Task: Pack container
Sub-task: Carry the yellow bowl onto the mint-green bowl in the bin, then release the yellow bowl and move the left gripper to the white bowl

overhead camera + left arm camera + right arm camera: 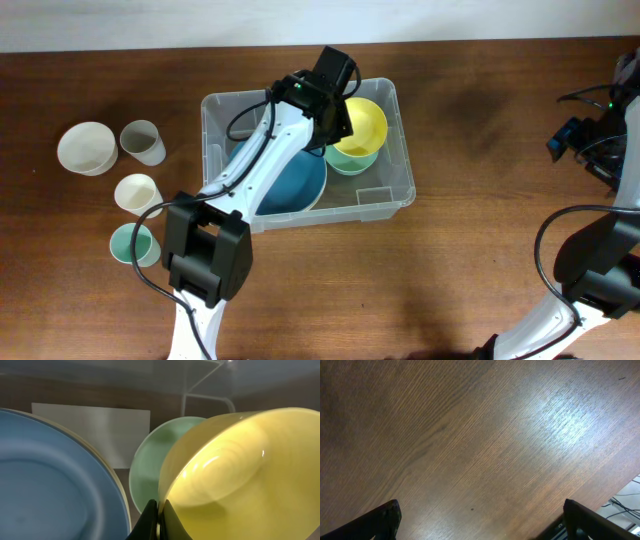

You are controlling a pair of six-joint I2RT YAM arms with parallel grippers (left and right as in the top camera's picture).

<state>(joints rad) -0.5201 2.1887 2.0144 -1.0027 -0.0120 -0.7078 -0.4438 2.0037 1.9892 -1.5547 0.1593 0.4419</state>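
Clear container (405,150) sits on the wooden table (480,270), a little left of centre, long side running left to right. White label (95,430) visible on its base.

Inside the container:
- blue bowl (295,185), wide and shallow, in the near-left part, partly under the left arm;
- green bowl (355,160), to the right of the blue one;
- yellow bowl (365,122), tilted, overlapping the far edge of the green bowl. Cannot tell whether the two touch.

Left gripper (159,522) reaches down into the container. Its fingers are pressed together on the rim of the yellow bowl, one fingertip on each side of the wall, with the bowl's inside facing the wrist camera.

Right gripper (480,520) is at the far right edge of the table, well apart from the container. Its jaws are spread wide with nothing between them, only bare wood below.

Left of the container, standing on the table:
- white bowl (86,148);
- grey cup (143,142) just beside it;
- cream cup (137,193);
- green cup (132,243), nearest the left arm's base.
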